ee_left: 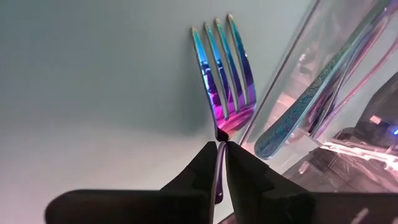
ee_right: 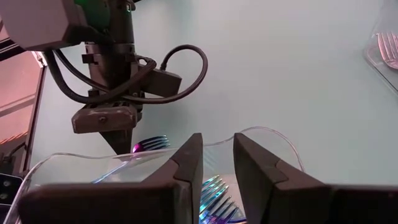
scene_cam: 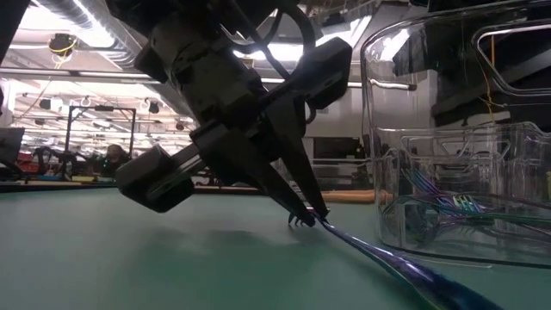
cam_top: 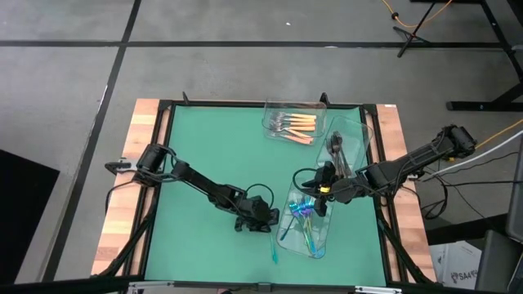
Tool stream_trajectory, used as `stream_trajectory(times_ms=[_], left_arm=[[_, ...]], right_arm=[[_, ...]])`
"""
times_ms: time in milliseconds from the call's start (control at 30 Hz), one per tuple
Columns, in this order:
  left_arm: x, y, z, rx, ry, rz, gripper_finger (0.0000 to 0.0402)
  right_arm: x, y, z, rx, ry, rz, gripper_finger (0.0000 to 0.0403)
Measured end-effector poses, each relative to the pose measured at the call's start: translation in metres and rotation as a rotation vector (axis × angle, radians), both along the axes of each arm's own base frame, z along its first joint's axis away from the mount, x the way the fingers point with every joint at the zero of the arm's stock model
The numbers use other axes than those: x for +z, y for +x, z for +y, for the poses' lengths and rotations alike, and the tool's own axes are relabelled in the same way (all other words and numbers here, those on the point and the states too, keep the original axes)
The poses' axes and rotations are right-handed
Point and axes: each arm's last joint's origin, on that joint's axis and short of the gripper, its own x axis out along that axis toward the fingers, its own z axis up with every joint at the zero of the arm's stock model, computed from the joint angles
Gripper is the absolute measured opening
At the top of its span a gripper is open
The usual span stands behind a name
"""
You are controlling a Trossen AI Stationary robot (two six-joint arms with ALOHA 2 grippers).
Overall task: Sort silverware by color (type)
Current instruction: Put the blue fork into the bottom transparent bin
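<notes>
An iridescent blue-teal fork (ee_left: 224,68) lies on the green mat beside a clear tray (cam_top: 288,233) that holds more iridescent forks (cam_top: 304,214). My left gripper (ee_left: 221,146) is shut on this fork, reaching in from the table's left (cam_top: 268,220). My right gripper (ee_right: 217,162) hovers over the same tray (cam_top: 323,200), its fingers apart with nothing between them. Orange-handled forks (cam_top: 296,124) fill a clear tray at the far middle. Dark forks (cam_top: 337,147) lie in another tray to its right. My left gripper pinches the fork's narrow neck (ee_left: 221,132), just below the tines, between its two fingertips. The fingers slant down from the table's left (scene_cam: 301,202). The handle (scene_cam: 405,269) runs off toward the near edge, low along the mat. Whether the head is lifted clear I cannot tell.
The three clear trays stand on the right half of the mat, and the iridescent one (scene_cam: 465,198) sits close beside the held fork. Bare green mat (cam_top: 204,147) spreads over the left and middle. Wooden strips (cam_top: 122,196) edge the table.
</notes>
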Motion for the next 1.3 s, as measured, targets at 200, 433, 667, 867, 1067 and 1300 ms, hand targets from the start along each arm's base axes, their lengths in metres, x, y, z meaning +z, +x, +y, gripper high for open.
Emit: stream_trajectory(times_ms=[200, 433, 667, 867, 1067, 1300], left_arm=[[0.000, 0.000, 0.000, -0.015, 0.041, -0.018, 0.0026], [0.001, 0.001, -0.003, 0.001, 0.060, -0.041, 0.0026], [0.001, 0.001, -0.003, 0.022, 0.083, -0.051, 0.0026], [0.001, 0.000, -0.005, 0.028, 0.095, -0.055, 0.0026], [0.001, -0.001, -0.009, 0.025, 0.113, -0.062, 0.0026], [0.002, -0.002, -0.014, -0.008, 0.147, -0.086, 0.0054]], right_arm=[[0.000, 0.000, 0.000, 0.000, 0.000, 0.000, 0.0078], [0.000, 0.000, 0.000, 0.000, 0.000, 0.000, 0.0078], [0.000, 0.000, 0.000, 0.001, 0.000, 0.000, 0.0078], [0.000, 0.000, 0.000, 0.000, 0.000, 0.000, 0.0078], [0.000, 0.000, 0.000, 0.000, 0.000, 0.001, 0.0078], [0.000, 0.000, 0.000, 0.000, 0.000, 0.001, 0.0078]])
